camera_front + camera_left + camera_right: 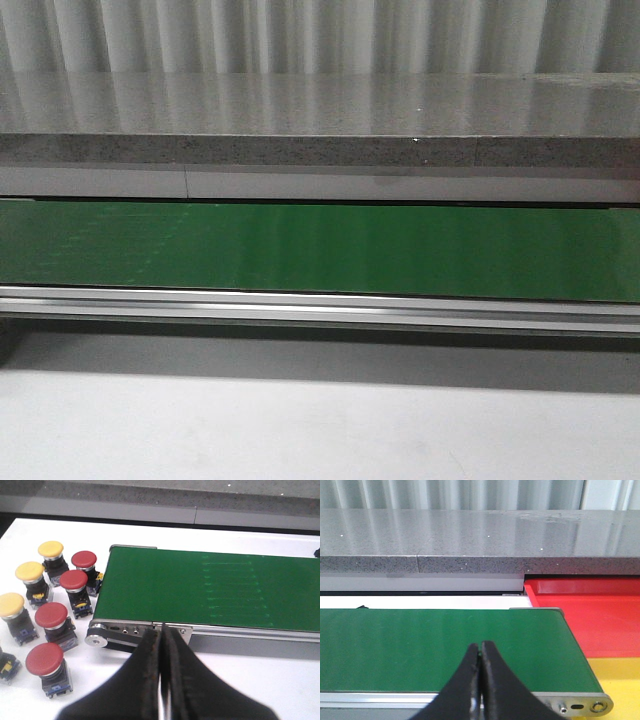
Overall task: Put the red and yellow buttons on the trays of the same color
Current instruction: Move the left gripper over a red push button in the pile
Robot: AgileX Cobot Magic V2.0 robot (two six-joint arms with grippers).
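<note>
In the left wrist view, several red buttons [51, 615] and yellow buttons [29, 571] stand on the white table beside the end of the green conveyor belt [200, 587]. My left gripper [161, 632] is shut and empty, in front of the belt's end roller, apart from the buttons. In the right wrist view, the red tray [590, 612] and the yellow tray [620, 677] lie past the belt's other end [445, 645]. My right gripper [480, 645] is shut and empty over the belt's near edge. No gripper shows in the front view.
The green belt [320, 250] runs across the front view with an aluminium rail [320, 305] along its near side. A grey speckled ledge [320, 150] and a corrugated wall stand behind it. White table [320, 430] lies in front.
</note>
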